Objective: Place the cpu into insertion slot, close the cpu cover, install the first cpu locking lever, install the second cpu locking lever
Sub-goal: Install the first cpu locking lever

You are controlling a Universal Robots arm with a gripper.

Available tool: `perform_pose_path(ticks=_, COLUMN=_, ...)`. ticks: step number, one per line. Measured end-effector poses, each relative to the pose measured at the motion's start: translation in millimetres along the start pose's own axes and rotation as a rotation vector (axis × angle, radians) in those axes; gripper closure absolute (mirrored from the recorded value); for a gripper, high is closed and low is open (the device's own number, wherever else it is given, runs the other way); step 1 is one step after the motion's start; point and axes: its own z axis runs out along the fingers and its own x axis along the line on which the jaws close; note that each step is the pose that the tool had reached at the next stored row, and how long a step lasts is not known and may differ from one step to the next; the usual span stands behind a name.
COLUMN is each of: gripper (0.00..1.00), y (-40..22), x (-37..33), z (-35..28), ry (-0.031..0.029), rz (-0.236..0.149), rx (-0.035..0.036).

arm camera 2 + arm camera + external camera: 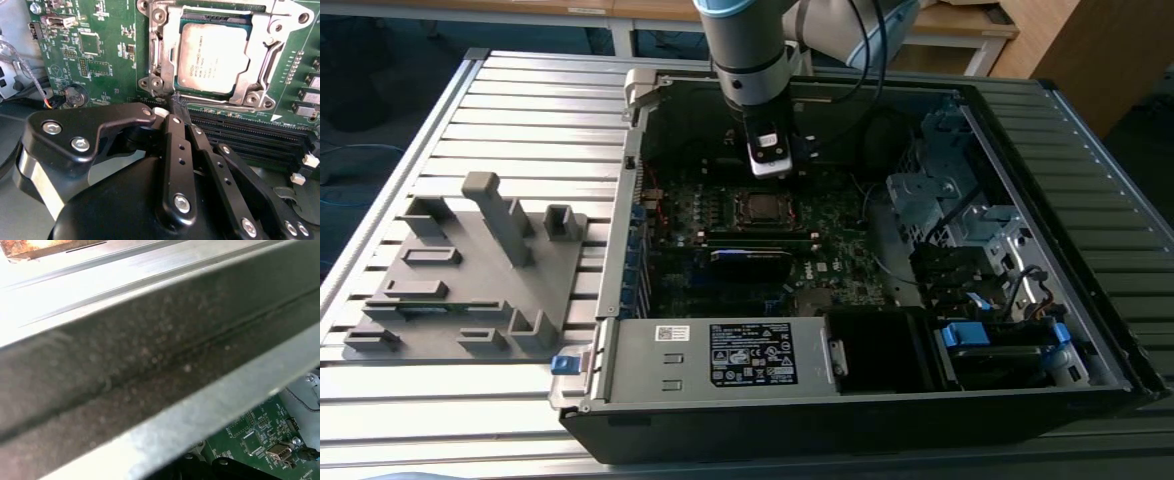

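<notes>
The cpu (212,57) lies flat in the insertion slot (165,30) on the green motherboard, its silver-grey top facing up. The cpu cover (262,55), a shiny metal frame, lies down around the chip's edges. In the exterior view the cpu (761,207) sits mid-board inside the open computer case. My gripper (177,102) hovers just beside one edge of the socket, black fingers (175,145) pressed together and holding nothing. From outside, the gripper (771,168) hangs just behind the socket. I cannot make out the locking levers.
Long black memory slots (250,135) run beside the socket, close to the fingertips. The case's metal wall (150,365) is close to the wrist. A power supply (720,355) and drive cage (961,210) crowd the case. A grey fixture plate (467,270) lies at the exterior view's left.
</notes>
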Motion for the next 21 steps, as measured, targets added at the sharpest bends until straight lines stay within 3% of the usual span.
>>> perform_pose_path(ticks=10, gripper=0.89, y=2.9, x=-2.9, z=-14.0, ry=-0.0001, rz=0.000, rx=0.0000)
perform_pose_path(ticks=18, gripper=0.89, y=3.4, x=-3.4, z=-16.2, ry=0.0000, rz=0.000, rx=0.0001)
perform_pose_path(ticks=21, gripper=0.89, y=3.4, x=-3.4, z=-16.1, ry=0.0045, rz=-0.001, rx=0.0112)
